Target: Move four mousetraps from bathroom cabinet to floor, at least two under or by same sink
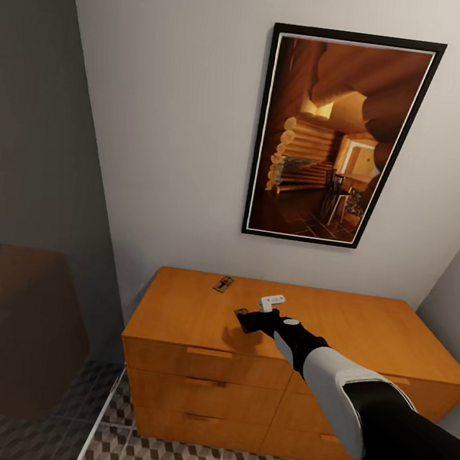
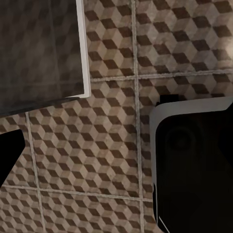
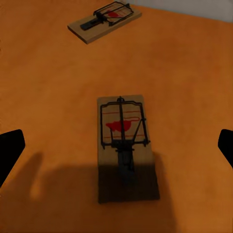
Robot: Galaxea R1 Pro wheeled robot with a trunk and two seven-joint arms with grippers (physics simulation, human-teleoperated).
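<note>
Right gripper (image 1: 241, 319) hovers over the orange wooden cabinet (image 1: 362, 327), near the middle of its top and toward the front edge. Fingers spread wide: in the right wrist view the two dark fingertips (image 3: 9, 150) sit far apart, holding nothing, with the near mousetrap (image 3: 126, 145) lying flat between them. No contact visible; the gripper's shadow falls over the trap's near end. Trap shows a wire bar and a red mark on its wooden base.

Far mousetrap (image 3: 104, 22) lies flat toward the back edge of the top, well apart from the first; the head view has it at (image 1: 223, 284).

Left gripper: one dark fingertip (image 2: 8, 155) is visible above the bathroom floor (image 2: 97, 160), cube-patterned tiles. Open or closed, cannot tell.

A framed picture (image 1: 337, 135) hangs on the wall above the cabinet.
</note>
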